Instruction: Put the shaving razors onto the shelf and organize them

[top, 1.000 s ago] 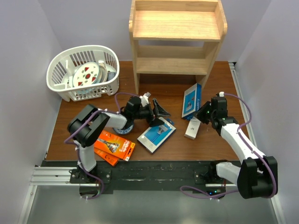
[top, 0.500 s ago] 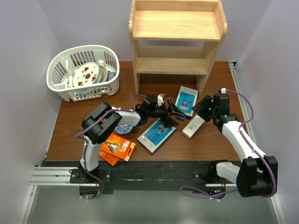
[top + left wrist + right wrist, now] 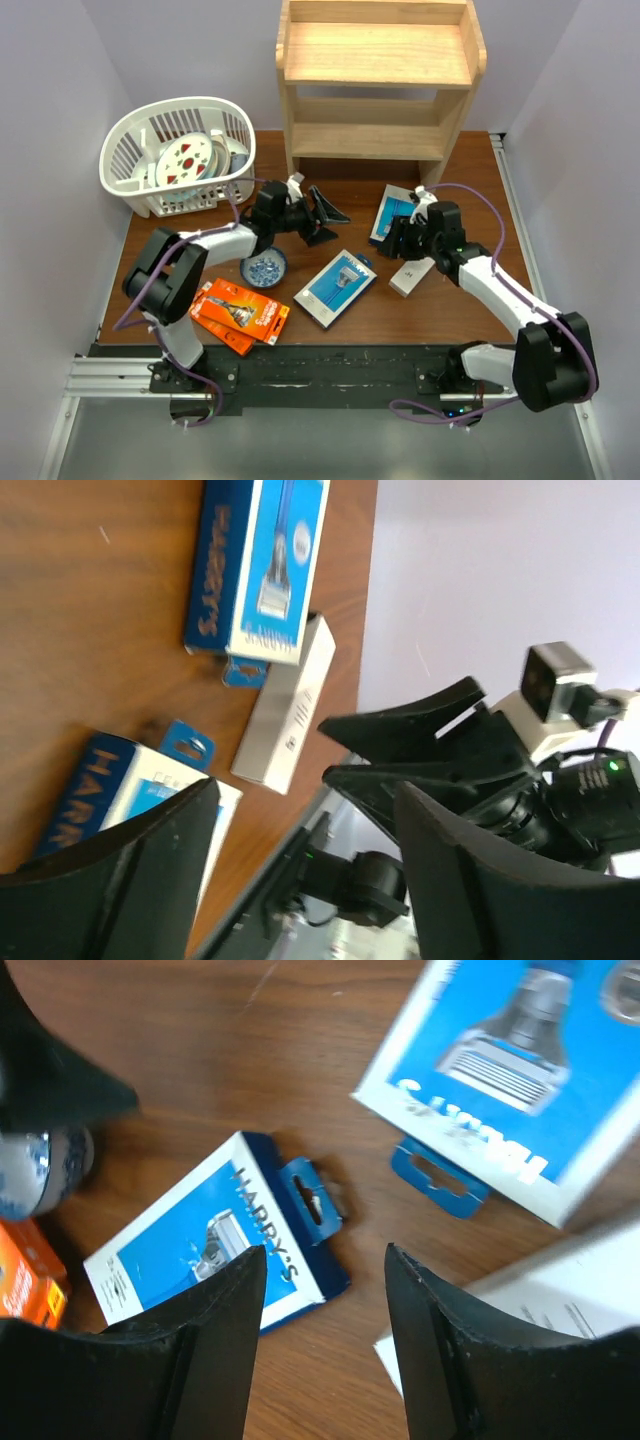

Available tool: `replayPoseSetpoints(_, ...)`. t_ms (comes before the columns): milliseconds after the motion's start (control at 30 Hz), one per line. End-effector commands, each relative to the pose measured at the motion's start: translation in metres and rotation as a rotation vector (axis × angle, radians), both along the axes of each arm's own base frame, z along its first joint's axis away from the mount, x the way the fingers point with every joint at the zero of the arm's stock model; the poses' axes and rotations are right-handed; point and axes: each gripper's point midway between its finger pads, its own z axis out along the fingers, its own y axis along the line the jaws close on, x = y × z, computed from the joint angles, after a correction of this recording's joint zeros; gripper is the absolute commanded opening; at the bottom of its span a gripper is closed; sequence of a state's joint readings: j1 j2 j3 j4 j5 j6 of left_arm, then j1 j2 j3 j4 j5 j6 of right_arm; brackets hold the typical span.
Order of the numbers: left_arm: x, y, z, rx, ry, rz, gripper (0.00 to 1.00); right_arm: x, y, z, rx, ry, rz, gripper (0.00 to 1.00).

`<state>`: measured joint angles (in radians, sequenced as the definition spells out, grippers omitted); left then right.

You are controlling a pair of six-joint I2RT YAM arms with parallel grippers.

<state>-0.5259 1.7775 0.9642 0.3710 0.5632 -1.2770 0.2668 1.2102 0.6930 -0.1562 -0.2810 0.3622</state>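
A brown wooden table (image 3: 465, 312) fills the middle of the top view. At its upper centre stands a pine shelf (image 3: 378, 55), at upper left a white slotted basket (image 3: 130, 168). One blue razor pack (image 3: 336, 287) lies flat at centre, a second blue razor pack (image 3: 387, 216) and a white box (image 3: 412, 277) to its right. Orange razor packs (image 3: 240, 310) lie at lower left, near a small blue-patterned bowl (image 3: 265, 268).

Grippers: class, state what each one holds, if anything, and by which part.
Nothing is held. The left gripper and the right gripper both stand open, with nothing between their fingers.
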Motion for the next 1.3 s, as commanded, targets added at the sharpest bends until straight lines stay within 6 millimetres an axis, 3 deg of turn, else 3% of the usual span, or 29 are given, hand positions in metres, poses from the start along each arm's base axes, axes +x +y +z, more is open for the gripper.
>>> replayPoseSetpoints(0,0.007,0.037,0.02,0.074,-0.201,-0.028,0.65,0.004,0.021,0.0,0.022,-0.061,0.146,0.52)
replayPoseSetpoints(33,0.006,0.042,0.024,0.086,-0.266,-0.059,0.58,0.008,0.025,-0.006,0.027,-0.052,0.15,0.5)
replayPoseSetpoints(67,0.004,0.043,0.028,0.089,-0.315,-0.083,0.38,0.008,0.028,-0.009,0.025,-0.047,0.159,0.5)
replayPoseSetpoints(167,-0.013,0.044,0.047,0.116,-0.501,-0.205,0.16,0.012,0.033,-0.028,0.021,0.007,0.158,0.49)
replayPoseSetpoints(233,-0.027,0.049,0.038,0.153,-0.533,-0.254,0.15,0.008,0.038,-0.042,0.032,0.065,0.18,0.49)
replayPoseSetpoints(300,-0.039,0.054,0.042,0.172,-0.599,-0.282,0.23,0.007,0.043,-0.049,0.037,0.09,0.202,0.49)
replayPoseSetpoints(333,-0.052,0.055,0.031,0.185,-0.587,-0.305,0.25,0.009,0.045,-0.05,0.035,0.091,0.208,0.49)
replayPoseSetpoints(467,-0.092,0.054,0.028,0.184,-0.677,-0.388,0.34,0.015,0.046,-0.067,0.014,0.139,0.193,0.49)
replayPoseSetpoints(600,-0.129,0.043,0.016,0.18,-0.761,-0.539,0.34,0.021,0.05,-0.073,0.029,0.17,0.182,0.49)
replayPoseSetpoints(733,-0.161,0.036,-0.006,0.191,-0.723,-0.668,0.29,0.019,0.066,-0.073,0.124,0.205,0.207,0.38)
replayPoseSetpoints(933,-0.168,0.032,-0.017,0.206,-0.735,-0.704,0.26,0.006,0.066,-0.08,0.136,0.242,0.228,0.26)
replayPoseSetpoints(1067,-0.161,0.031,-0.019,0.237,-0.742,-0.689,0.32,-0.001,0.071,-0.074,0.177,0.241,0.25,0.22)
replayPoseSetpoints(1167,-0.16,0.029,-0.017,0.229,-0.758,-0.697,0.38,-0.002,0.07,-0.066,0.171,0.213,0.262,0.02)
replayPoseSetpoints(1267,-0.167,0.025,-0.019,0.195,-0.757,-0.735,0.42,-0.003,0.065,-0.058,0.168,0.195,0.248,0.0)
